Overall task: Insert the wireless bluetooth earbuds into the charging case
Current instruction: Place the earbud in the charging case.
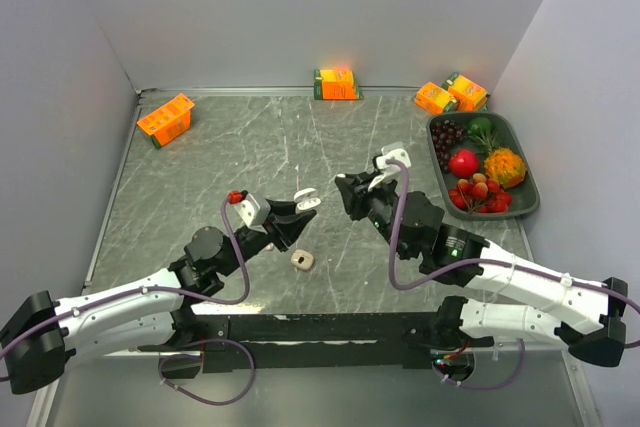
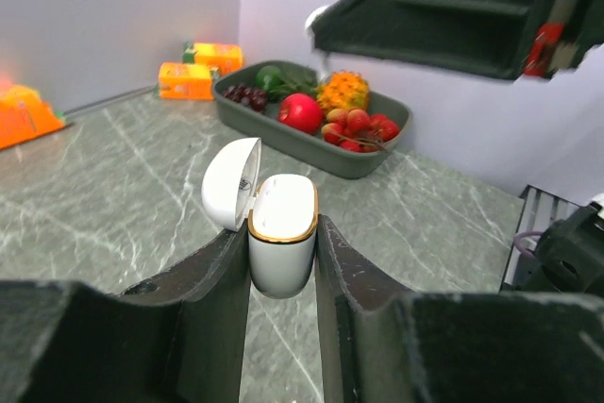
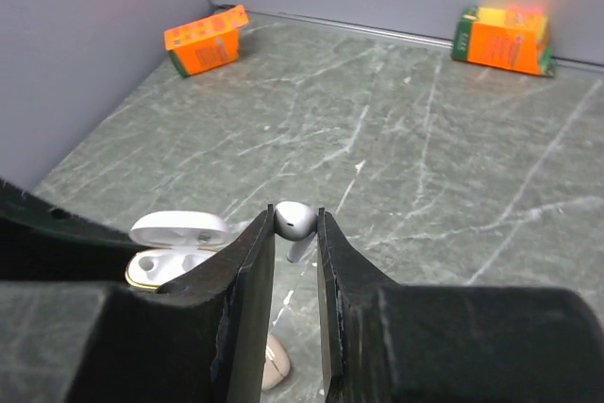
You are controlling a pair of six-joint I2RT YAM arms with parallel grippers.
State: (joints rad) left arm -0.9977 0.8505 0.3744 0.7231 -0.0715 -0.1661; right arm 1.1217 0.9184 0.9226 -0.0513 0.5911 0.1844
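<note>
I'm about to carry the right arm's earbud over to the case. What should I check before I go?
1. Lid open: ok, the charging case has its lid swung back.
2. Case hold: ok, the left gripper is shut on its body.
3. Earbud hold: ok, the right gripper pinches the earbud by its head, stem down.
4. Earbud over the case: not ok, in the right wrist view the case sits off to one side.
5. Sockets free: cannot tell.
6. Loose beige piece: ok, apart from both grippers.

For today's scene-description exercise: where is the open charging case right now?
The charging case is clamped, lid open, in the left gripper near the centre of the top view, just left of the right gripper holding an earbud.
</note>
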